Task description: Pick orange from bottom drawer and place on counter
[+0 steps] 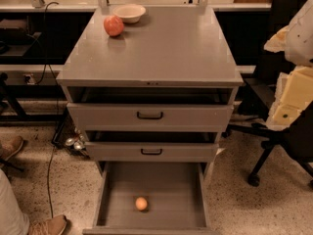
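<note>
The orange (141, 203) is small, round and light orange. It lies on the flat floor of the bottom drawer (112, 199), near the middle and towards the front. That drawer is pulled wide open, below two shallower drawers with black handles. The counter (161, 48) is the broad grey top of the cabinet. My gripper (293, 97) shows as pale cream parts at the right edge, level with the upper drawers, well to the right of the cabinet and far above the orange. It holds nothing that I can see.
A reddish apple-like fruit (113, 26) and a shallow cream bowl (129, 12) stand at the counter's far left. An office chair base (264, 155) is right of the cabinet. A person's shoes (49, 225) and a cable (49, 180) are on the floor at left.
</note>
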Controlling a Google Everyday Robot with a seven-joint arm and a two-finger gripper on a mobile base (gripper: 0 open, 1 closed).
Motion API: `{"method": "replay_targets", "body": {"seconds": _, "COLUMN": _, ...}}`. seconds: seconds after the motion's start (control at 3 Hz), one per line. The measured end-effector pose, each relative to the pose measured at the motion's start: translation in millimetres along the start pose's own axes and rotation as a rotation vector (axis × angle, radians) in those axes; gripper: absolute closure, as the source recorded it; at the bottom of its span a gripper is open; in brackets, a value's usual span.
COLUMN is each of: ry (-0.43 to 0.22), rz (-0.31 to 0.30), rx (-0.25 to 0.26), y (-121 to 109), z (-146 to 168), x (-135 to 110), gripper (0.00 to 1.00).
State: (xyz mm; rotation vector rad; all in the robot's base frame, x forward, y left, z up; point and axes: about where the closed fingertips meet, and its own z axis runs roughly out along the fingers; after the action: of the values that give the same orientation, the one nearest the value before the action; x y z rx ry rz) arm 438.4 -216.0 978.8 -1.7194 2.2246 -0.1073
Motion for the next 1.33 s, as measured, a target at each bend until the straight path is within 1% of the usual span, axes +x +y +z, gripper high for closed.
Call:
{"method": "replay_targets", "body": {"seconds": 0.33, "ry": 0.000, "rz": 0.000, "rx": 0.000, "y": 0, "z": 0, "x": 0, "gripper": 0.00}}
{"method": "replay_targets", "body": {"seconds": 0.67, "ry": -0.041, "rz": 0.043, "rx": -0.044, "y": 13, "z": 36, "x": 2, "gripper": 0.00}}
{"method": "replay_targets", "body": {"seconds": 1.0, "ry": -0.182, "rz": 0.142, "rx": -0.183, "y": 54, "z": 140, "x": -12, "gripper": 0.00}}
{"method": "replay_targets", "body": {"seconds": 1.33, "ry": -0.264, "rz": 0.188, "rx": -0.272, "y": 84, "z": 204, "x": -29, "gripper": 0.00}}
